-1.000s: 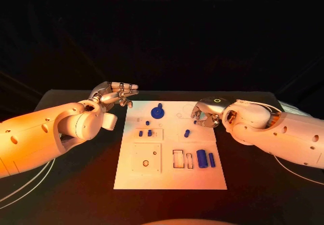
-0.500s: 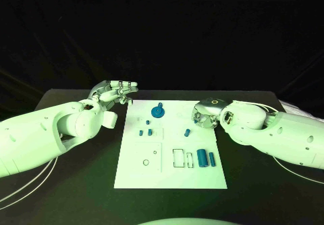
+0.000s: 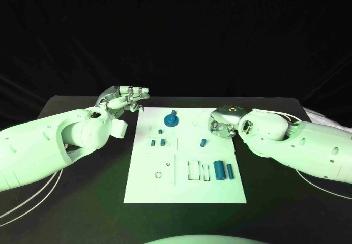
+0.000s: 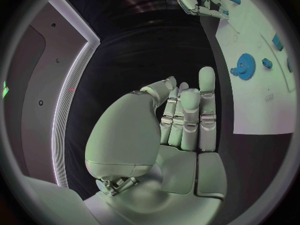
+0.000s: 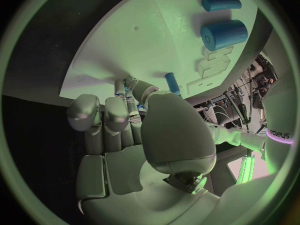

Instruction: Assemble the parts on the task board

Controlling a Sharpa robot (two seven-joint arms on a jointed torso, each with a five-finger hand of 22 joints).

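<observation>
The white task board (image 3: 187,185) lies in the middle of the table. On it are a blue gear (image 3: 171,120), small pegs (image 3: 157,143) and one peg (image 3: 202,143), plus a thick cylinder (image 3: 218,166) beside a thinner one (image 3: 229,171). My right hand (image 3: 220,127) hovers over the board's far right edge with fingers curled; in the right wrist view a small blue part (image 5: 127,90) peeks between its fingertips and thumb, mostly hidden. My left hand (image 3: 128,96) floats beyond the board's far left corner, fingers side by side, holding nothing.
Rectangular recesses (image 3: 194,171) and a raised square plate (image 3: 159,170) mark the board's near half. Black table surrounds the board on all sides. The left wrist view shows the gear (image 4: 244,65) and my right hand (image 4: 197,2) across the board.
My right hand has sunk slightly and its fingers have closed a little more. The left hand and the parts on the board have stayed put.
</observation>
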